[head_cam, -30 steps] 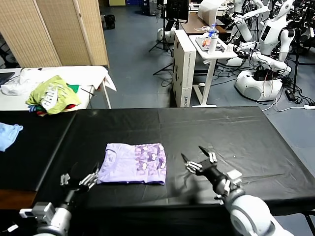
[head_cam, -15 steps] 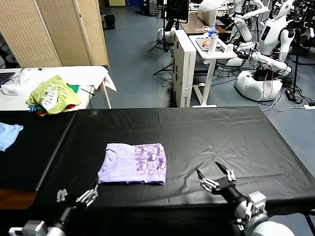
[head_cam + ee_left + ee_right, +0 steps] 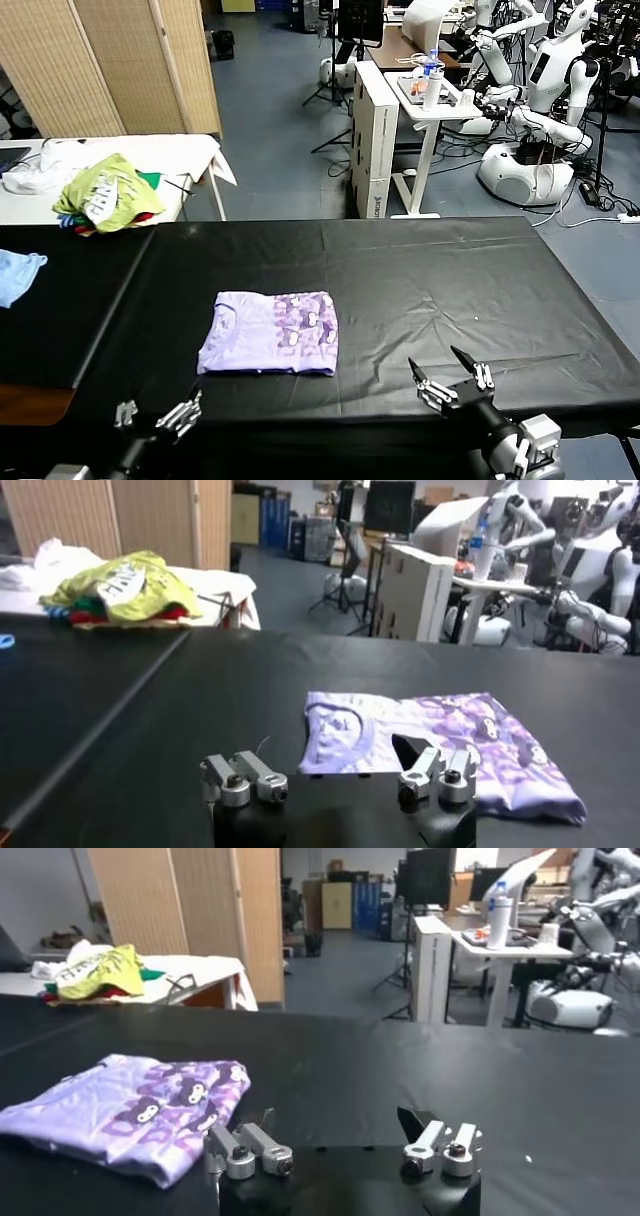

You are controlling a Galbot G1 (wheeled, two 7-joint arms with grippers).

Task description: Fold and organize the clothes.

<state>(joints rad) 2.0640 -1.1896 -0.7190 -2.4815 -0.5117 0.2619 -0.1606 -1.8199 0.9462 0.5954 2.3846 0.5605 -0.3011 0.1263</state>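
**Lavender T-shirt lies folded on the black table, both grippers off it**

Head view: the lavender T-shirt [image 3: 270,333] sits as a flat folded rectangle on the black table [image 3: 430,270], left of the table's middle and toward the near edge. Its darker purple print covers the right half; the neckline shows at the left end. The left gripper [image 3: 157,415] is low at the near edge, just in front of the shirt's left corner and apart from it; most of its arm is cut off by the bottom of the picture. The right gripper [image 3: 451,378] hovers near the front edge, well to the right of the shirt, with its wrist partly cut off too. Both sets of jaws stand wide, holding nothing. On a white side table [image 3: 190,150] at the back left lies a yellow-green and white garment heap [image 3: 107,193]; a light blue cloth [image 3: 18,272] is cropped by the left edge.

Left wrist view: the left gripper [image 3: 340,780] spreads its fingers [image 3: 245,778] wide above the dark cloth. One fingertip overlaps the T-shirt's [image 3: 440,745] near edge in the picture; whether it touches cannot be told. The garment heap [image 3: 125,582] shows far behind.

Right wrist view: the right gripper [image 3: 340,1148] is likewise spread wide over bare tabletop. The T-shirt [image 3: 130,1113] lies off to one side, its left end cropped by the picture's border, clear of the fingers [image 3: 440,1146].
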